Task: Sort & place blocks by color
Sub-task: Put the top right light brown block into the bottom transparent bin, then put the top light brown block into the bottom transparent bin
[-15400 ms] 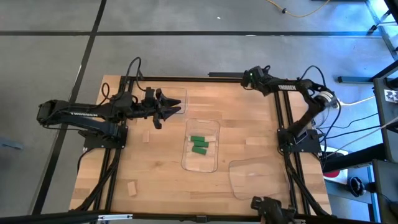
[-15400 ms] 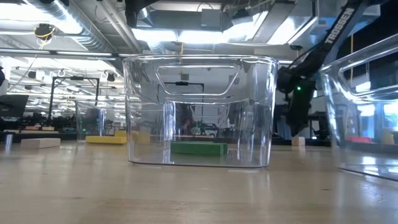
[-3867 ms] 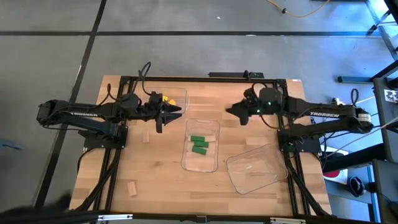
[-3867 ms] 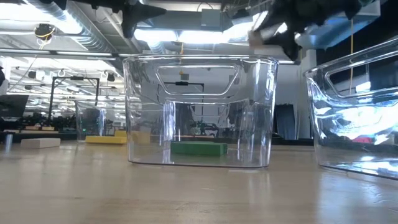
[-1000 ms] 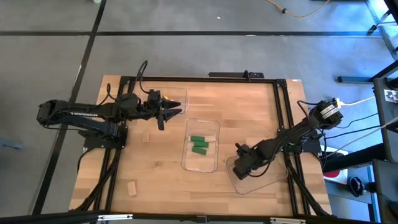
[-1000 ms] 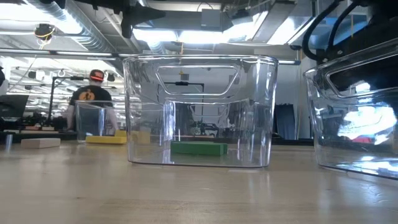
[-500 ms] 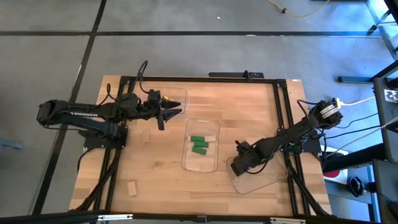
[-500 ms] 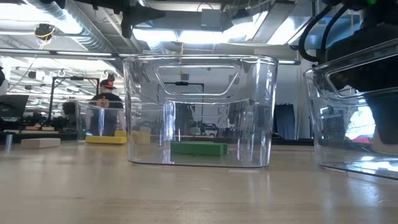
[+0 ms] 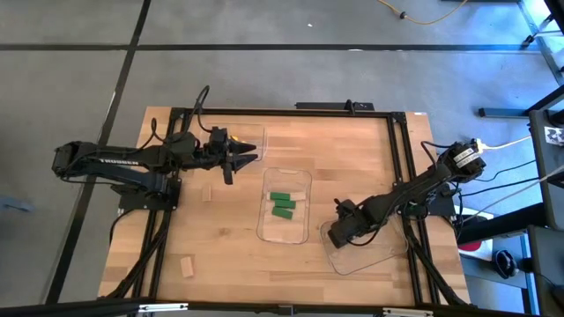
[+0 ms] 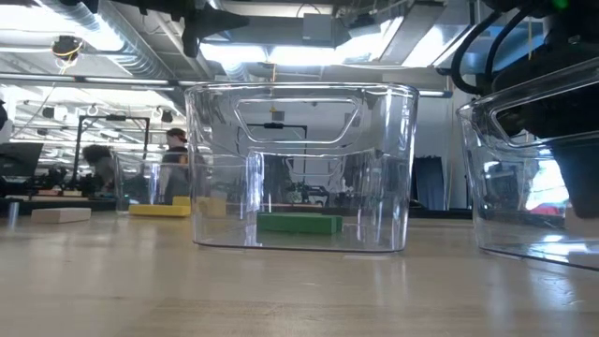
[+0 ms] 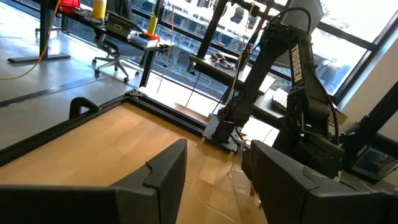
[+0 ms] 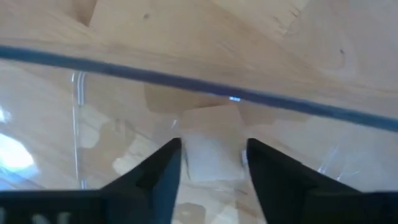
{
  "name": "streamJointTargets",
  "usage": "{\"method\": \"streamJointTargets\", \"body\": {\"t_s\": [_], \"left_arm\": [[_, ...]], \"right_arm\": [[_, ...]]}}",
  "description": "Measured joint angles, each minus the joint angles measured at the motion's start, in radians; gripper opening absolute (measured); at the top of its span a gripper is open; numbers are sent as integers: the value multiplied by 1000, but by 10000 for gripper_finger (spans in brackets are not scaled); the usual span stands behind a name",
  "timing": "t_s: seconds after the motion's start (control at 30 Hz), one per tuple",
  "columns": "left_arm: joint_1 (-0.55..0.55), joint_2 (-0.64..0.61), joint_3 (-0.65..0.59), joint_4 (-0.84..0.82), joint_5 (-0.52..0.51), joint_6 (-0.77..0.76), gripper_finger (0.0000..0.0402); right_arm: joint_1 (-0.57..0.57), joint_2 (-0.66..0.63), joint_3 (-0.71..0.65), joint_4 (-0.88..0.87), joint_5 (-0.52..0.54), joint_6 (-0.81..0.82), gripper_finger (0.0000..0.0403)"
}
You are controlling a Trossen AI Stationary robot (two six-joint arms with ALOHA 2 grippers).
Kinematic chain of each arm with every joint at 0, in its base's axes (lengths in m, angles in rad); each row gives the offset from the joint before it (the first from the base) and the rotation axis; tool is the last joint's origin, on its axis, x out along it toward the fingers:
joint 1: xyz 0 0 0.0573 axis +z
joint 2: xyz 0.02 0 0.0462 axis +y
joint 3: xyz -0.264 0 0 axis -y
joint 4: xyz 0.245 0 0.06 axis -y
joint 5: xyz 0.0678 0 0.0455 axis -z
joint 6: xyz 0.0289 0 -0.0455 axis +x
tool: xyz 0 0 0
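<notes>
Right gripper (image 12: 211,163) hung inside the clear plastic rectangular tray (image 9: 374,255), fingers parted around a pale tan wooden block (image 12: 211,146) between them. Light, stiff and smooth-faced, it looked best pinched across its flat sides.

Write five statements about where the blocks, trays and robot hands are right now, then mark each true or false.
1. The green blocks lie inside the middle tray. True.
2. The right hand is over the yellow blocks. False: it is at the right-hand tray, with a pale tan block between its fingers in the right wrist view.
3. The left hand is near the far-left tray, fingers apart. True.
4. Two tan blocks lie loose on the table on the left side. True.
5. The middle tray holds yellow blocks. False: only green ones show in it.
</notes>
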Motion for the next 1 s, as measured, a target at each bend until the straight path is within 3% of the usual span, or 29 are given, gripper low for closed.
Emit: {"method": "streamJointTargets", "body": {"t_s": [0.23, 0.37, 0.6, 0.73, 1.0], "left_arm": [[0, 0, 0, 0, 0, 0, 169], [0, 0, 0, 0, 0, 1, 169], [0, 0, 0, 0, 36, -1, 169], [0, 0, 0, 7, 80, -19, 169], [0, 0, 0, 54, 172, -81, 169]], "right_arm": [[0, 0, 0, -15, -1, 26, 278], [0, -6, 4, -22, -21, 10, 310], [0, -163, 96, -108, -44, -253, 311], [-42, -270, 127, -90, 7, -402, 310], [-283, -333, 129, 161, 174, -808, 310]]}}
